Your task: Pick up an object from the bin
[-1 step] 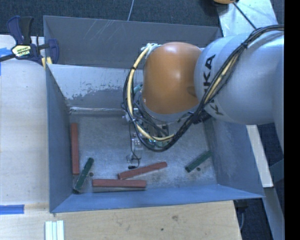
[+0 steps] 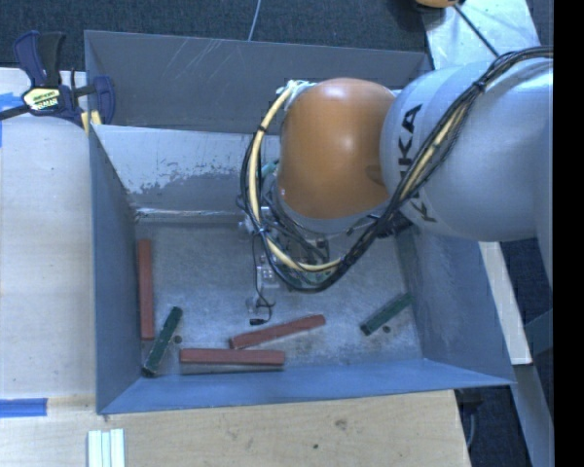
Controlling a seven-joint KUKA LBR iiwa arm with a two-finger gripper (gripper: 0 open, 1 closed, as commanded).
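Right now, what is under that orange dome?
The gripper hangs below the orange dome, above the bin floor, near a tilted red stick. The floor straight beneath the dome is covered.

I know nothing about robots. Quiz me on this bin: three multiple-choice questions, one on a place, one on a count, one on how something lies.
1. Where in the bin does the pincer hang?
A. mid-floor, by the slanted red stick
B. left front corner
C. against the right wall

2. How many red sticks are there?
A. two
B. three
C. five

3. The slanted red stick is:
A. standing on end
B. leaning on a wall
C. lying on the floor

Answers:
1 A: it hangs just beside that stick's left end.
2 B: the slanted one, the left-wall stick and the front stick.
3 C: its whole length rests on the floor.
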